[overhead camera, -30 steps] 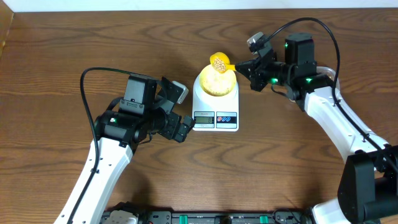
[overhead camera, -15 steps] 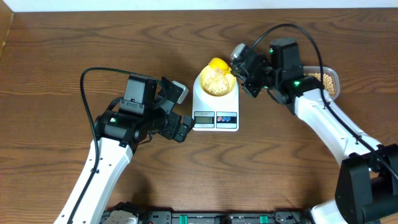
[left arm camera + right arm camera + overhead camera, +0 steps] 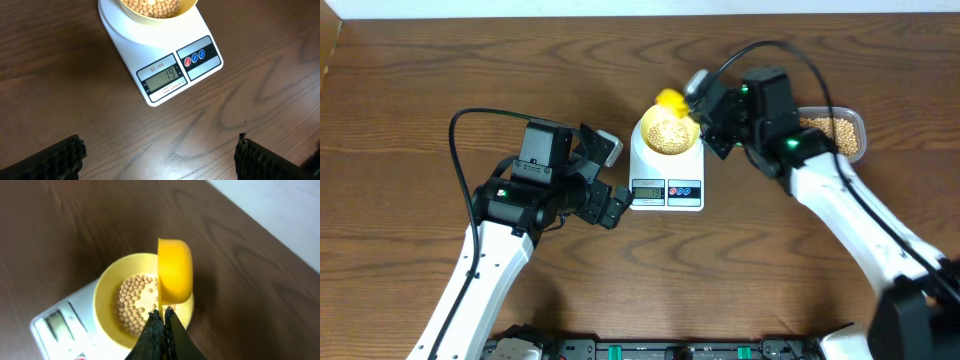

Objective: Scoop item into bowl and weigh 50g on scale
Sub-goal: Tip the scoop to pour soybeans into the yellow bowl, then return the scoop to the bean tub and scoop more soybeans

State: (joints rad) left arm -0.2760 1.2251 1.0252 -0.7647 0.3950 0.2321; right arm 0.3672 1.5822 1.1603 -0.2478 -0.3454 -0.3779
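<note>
Your right tool (image 3: 161, 317) clenches the scoop (image 3: 175, 270) tipped above the bowl (image 3: 107, 287); beans (image 3: 132, 305) weigh under half target on the scale (image 3: 150, 55); left tool (image 3: 160, 160) released.

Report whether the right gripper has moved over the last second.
Yes. The right gripper has shifted left, closer to the scale, which stays put. It has turned the scoop over above the bowl.

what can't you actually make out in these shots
Overhead: the scale display is too small to read.
Left wrist: the bowl is cut off by the top edge.
Right wrist: the scoop shows its back, so whether anything is inside is hidden; the right fingers cover its handle.
</note>
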